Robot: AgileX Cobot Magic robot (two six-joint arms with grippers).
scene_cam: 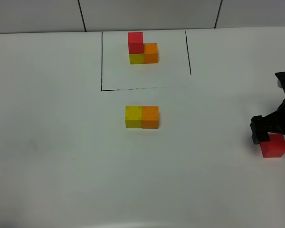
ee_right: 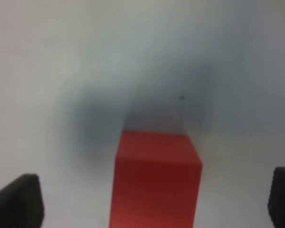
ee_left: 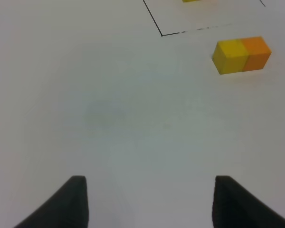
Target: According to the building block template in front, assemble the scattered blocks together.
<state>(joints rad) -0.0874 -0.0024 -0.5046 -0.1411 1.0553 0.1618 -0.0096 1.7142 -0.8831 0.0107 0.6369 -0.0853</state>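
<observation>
Straddling matte red cube (scene_cam: 274, 146) at far right with right gripper (ee_right: 152, 190) spread wide, not touching it, hanging left gripper (ee_left: 149, 194) parted and empty, showing matte yellow cube (scene_cam: 133, 117) and matte orange cube (scene_cam: 150, 117) touching side by side at centre, near black-framed L-shaped template trio (scene_cam: 142, 49)

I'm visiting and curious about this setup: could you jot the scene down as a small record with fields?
template: red on yellow, orange alongside, framed by black lines
yellow cube: mid-table, touching the orange cube
red cube: far right, apart from the pair
right gripper: open around the red cube, not gripping
left gripper: open, empty
not yet done: red cube on the yellow cube
</observation>
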